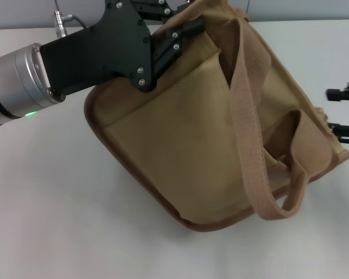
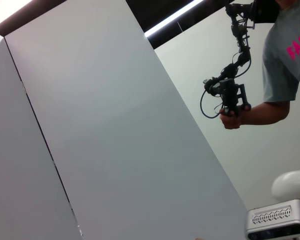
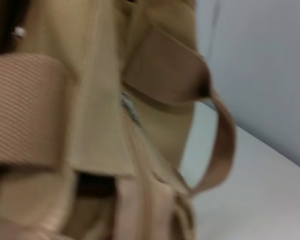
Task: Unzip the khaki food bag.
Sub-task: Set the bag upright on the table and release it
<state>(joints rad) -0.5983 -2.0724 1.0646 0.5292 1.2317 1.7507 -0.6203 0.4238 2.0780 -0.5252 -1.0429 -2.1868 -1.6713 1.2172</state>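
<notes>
My left end effector [image 1: 183, 29] is clenched on the far top edge of the khaki food bag [image 1: 221, 133], which lies tipped on the white worktop [image 1: 58, 221]. My right end effector [image 1: 344, 113] moves released beside it.

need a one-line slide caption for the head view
Left claw pinches the far top corner of the boxy tan canvas food bag tilted on the white table; right claw moves beside it.
</notes>
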